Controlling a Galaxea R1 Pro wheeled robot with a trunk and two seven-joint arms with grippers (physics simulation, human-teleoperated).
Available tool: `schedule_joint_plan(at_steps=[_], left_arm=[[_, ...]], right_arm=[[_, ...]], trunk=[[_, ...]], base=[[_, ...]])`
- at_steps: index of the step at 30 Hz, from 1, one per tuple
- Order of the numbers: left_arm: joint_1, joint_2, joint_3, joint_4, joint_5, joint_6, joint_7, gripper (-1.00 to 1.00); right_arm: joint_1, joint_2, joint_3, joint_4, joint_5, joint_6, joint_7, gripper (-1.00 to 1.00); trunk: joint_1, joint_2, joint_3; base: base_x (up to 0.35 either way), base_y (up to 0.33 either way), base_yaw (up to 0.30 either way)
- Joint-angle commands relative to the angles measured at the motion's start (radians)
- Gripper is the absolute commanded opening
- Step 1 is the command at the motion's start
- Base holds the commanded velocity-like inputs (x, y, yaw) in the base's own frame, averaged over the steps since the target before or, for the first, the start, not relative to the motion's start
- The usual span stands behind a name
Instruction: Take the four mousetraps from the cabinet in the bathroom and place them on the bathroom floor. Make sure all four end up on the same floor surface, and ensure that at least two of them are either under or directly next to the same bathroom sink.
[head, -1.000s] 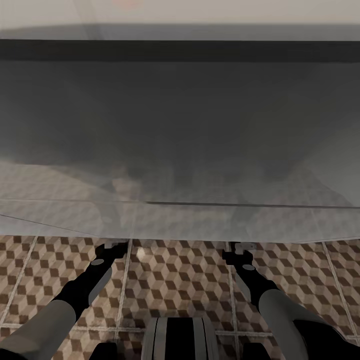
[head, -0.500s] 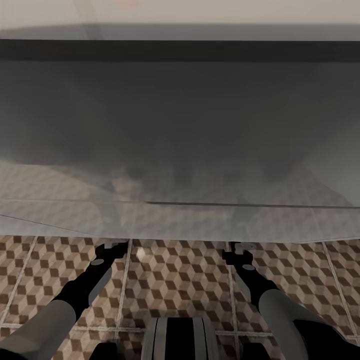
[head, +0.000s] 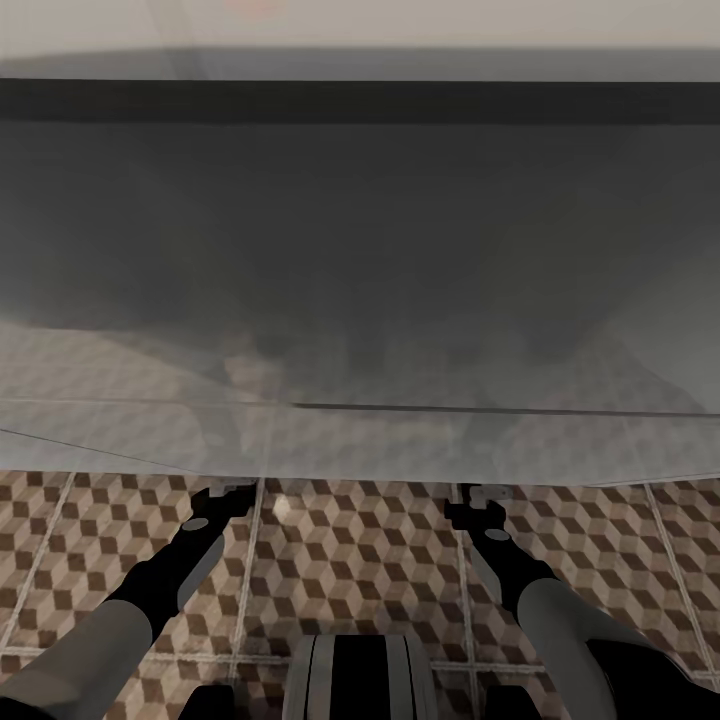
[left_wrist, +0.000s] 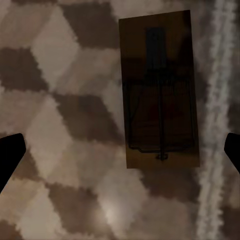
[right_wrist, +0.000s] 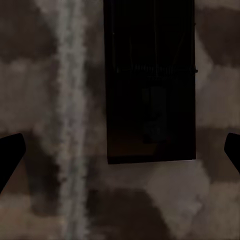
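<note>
Two mousetraps visible: one (left_wrist: 159, 90) flat on the bathroom floor (left_wrist: 60, 125) under my left jaws (left_wrist: 120, 150), one (right_wrist: 150, 82) under my right jaws (right_wrist: 120, 150). Both jaws apart, empty.

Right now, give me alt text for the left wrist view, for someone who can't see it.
A dark-brown rectangular mousetrap with a thin wire frame lies flat on the bathroom floor of brown, beige and grey cubes, beside a pale grout line. The left gripper is open above it, its two dark fingertips at opposite edges of the picture, touching nothing.
</note>
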Motion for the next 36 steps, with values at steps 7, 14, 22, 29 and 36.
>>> schedule_joint_plan(at_steps=[7,14,22,29,36], left_arm=[[0.000,0.002,-0.008,-0.002,0.008,0.004,0.010,1.00],[0.000,0.001,-0.008,-0.002,0.008,0.012,0.012,1.00],[0.000,0.000,-0.008,-0.002,0.009,0.015,0.013,1.00],[0.000,0.002,-0.008,-0.002,0.009,0.016,0.012,1.00],[0.000,0.002,-0.008,-0.002,0.009,0.016,0.011,1.00]], right_arm=[[0.000,0.001,-0.008,0.001,0.010,-0.003,-0.002,1.00],[-0.001,0.001,-0.008,0.001,0.010,-0.003,-0.002,1.00],[0.000,0.001,-0.008,0.001,0.010,-0.003,-0.002,1.00],[0.000,0.002,-0.008,0.001,0.010,-0.003,-0.002,1.00],[-0.001,0.002,-0.008,0.001,0.011,-0.003,-0.002,1.00]], trunk=[[0.000,0.000,-0.001],[0.000,0.000,-0.001],[0.000,0.000,-0.001],[0.000,0.000,-0.001],[0.000,0.000,-0.001]], base=[[-0.005,0.000,0.000],[-0.148,0.000,0.000],[-0.300,0.000,0.000],[-0.336,0.000,0.000],[-0.343,0.000,0.000]])
